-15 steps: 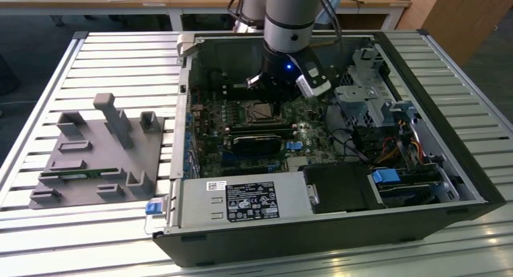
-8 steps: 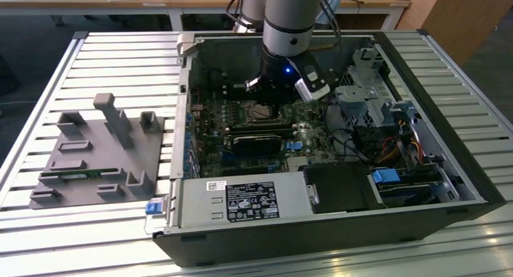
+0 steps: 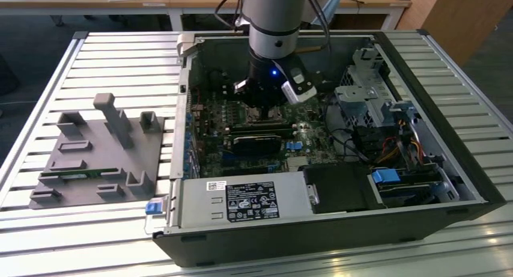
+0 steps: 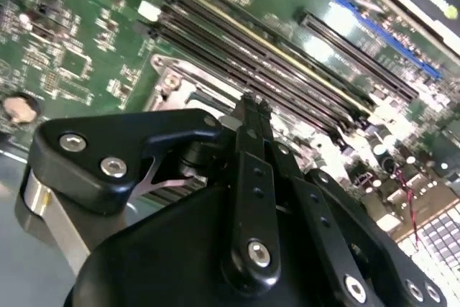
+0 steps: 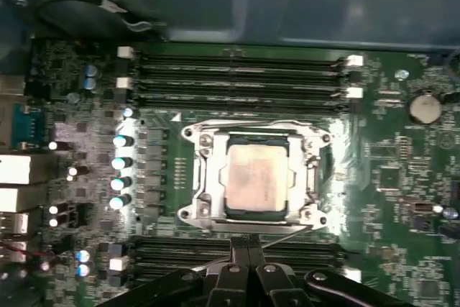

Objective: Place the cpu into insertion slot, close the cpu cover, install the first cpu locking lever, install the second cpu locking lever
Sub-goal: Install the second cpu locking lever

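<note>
We see the cpu point(image 5: 256, 180) seated in the insertion slot point(image 5: 206, 177) at the centre of the first wrist view, with the cpu cover point(image 5: 309, 175) folded down around it. Our gripper point(image 5: 249, 240) sits at the lower middle of that frame, fingers pinched together on nothing, by a thin locking lever point(image 5: 280, 234). We judge a slip could let the lever spring free and scrape the green board point(image 5: 402, 177).

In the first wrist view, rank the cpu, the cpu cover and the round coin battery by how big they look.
Largest to smallest:
1. the cpu cover, the frame around the chip
2. the cpu, inside that frame
3. the coin battery, clearly smallest
</note>
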